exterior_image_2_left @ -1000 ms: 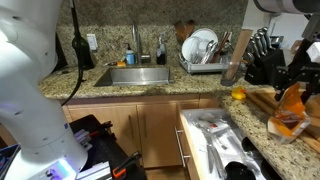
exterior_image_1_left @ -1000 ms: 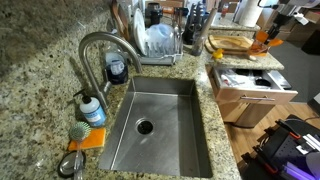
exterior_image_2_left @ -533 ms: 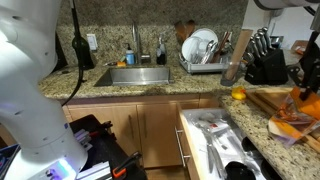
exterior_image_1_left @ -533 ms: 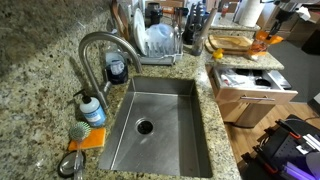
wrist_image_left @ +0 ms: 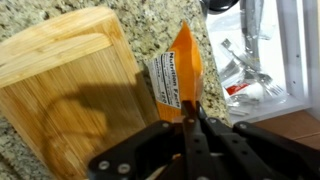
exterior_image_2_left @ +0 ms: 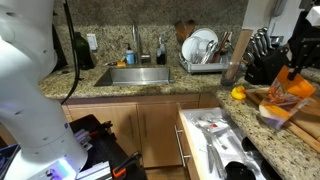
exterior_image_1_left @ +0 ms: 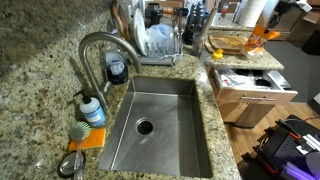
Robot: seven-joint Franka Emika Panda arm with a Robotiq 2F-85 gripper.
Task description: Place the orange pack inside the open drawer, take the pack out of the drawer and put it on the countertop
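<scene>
The orange pack (wrist_image_left: 178, 68) with a white nutrition label hangs from its top edge, pinched between my gripper's (wrist_image_left: 192, 112) shut fingers. In both exterior views the pack (exterior_image_2_left: 281, 98) (exterior_image_1_left: 258, 38) dangles just above the granite countertop beside the bamboo cutting board (exterior_image_2_left: 258, 103). The gripper (exterior_image_2_left: 296, 74) is right above it. The open drawer (exterior_image_2_left: 212, 140) holds cutlery and plastic bags, and lies beside and below the pack. In the wrist view the drawer (wrist_image_left: 262, 55) is at the right, the board (wrist_image_left: 70, 80) at the left.
A steel sink (exterior_image_1_left: 160, 125) with a tall faucet (exterior_image_1_left: 98, 50) fills the counter's middle. A dish rack (exterior_image_2_left: 220, 67) with plates and a black knife block (exterior_image_2_left: 262, 62) stand behind the board. Soap bottle and scrubber (exterior_image_1_left: 88, 120) sit by the faucet.
The jaws have gone from open to shut on the top of the orange pack. The pack has come up off the countertop, and the hand has risen a little.
</scene>
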